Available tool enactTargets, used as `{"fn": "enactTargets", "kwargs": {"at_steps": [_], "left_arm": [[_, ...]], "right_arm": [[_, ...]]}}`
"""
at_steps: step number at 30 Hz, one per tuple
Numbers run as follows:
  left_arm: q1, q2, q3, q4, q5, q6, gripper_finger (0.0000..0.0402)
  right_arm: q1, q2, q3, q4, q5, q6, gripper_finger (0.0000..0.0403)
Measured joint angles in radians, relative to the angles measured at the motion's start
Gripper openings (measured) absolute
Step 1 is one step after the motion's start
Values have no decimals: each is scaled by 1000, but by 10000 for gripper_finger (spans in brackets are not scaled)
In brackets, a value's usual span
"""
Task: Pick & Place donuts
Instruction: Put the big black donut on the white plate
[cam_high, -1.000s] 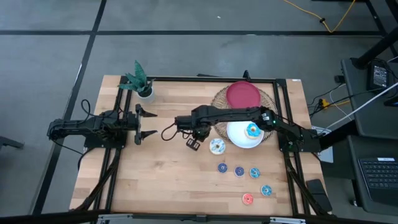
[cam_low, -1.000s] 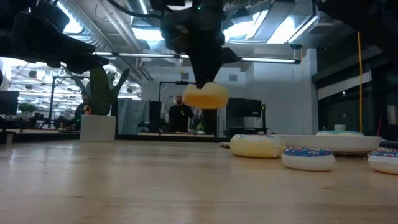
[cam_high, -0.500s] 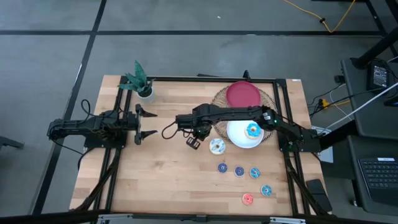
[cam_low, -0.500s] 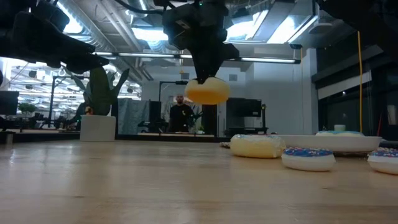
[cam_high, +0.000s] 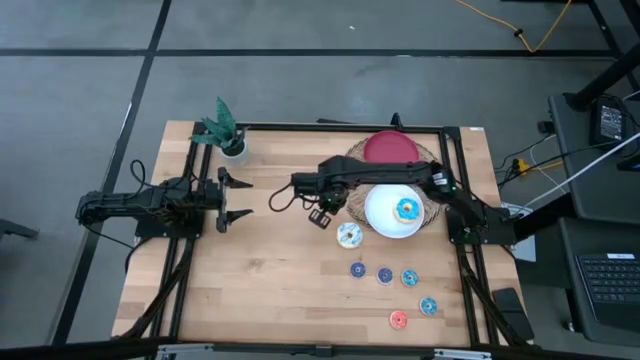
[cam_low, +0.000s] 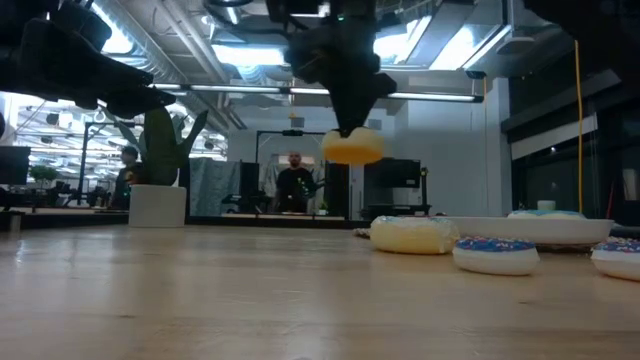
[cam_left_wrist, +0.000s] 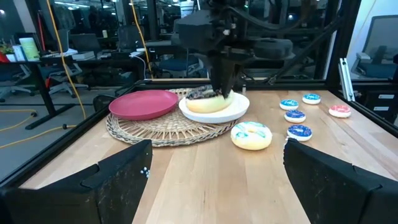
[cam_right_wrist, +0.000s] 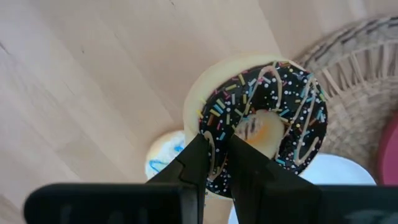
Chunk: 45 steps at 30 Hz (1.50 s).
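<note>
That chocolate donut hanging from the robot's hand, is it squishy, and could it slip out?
The chocolate donut looks fairly stiff: pinched at one side of the ring by the right hand, it hangs level in the low view without drooping. It seems light. The hold covers only a narrow part of the ring, so a jolt might let it swing or slip.

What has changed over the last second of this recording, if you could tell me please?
The right gripper, shut on the chocolate donut, has carried it above the table toward the white plate and the wicker mat. The grip has not changed. The left gripper stayed open at the table's left side. The white-iced donut, the blue-iced donut on the white plate and the small donuts did not move.
</note>
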Motion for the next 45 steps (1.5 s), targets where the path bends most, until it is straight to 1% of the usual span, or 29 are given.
{"fn": "enactTargets", "kwargs": {"at_steps": [8,14,21,25,34,45], "left_arm": [[0,0,0,0,0,0,353],[0,0,0,0,0,0,354],[0,0,0,0,1,0,353],[0,0,0,0,1,0,353],[0,0,0,0,0,0,353],[0,0,0,0,0,0,352]], "right_arm": [[-10,-175,-263,132,0,33,57],[-26,-291,-451,167,27,101,57],[-46,-384,-632,226,29,164,57],[-56,-414,-717,261,44,214,57],[-87,-420,-823,277,47,272,57],[-138,-421,-842,292,47,330,57]]}}
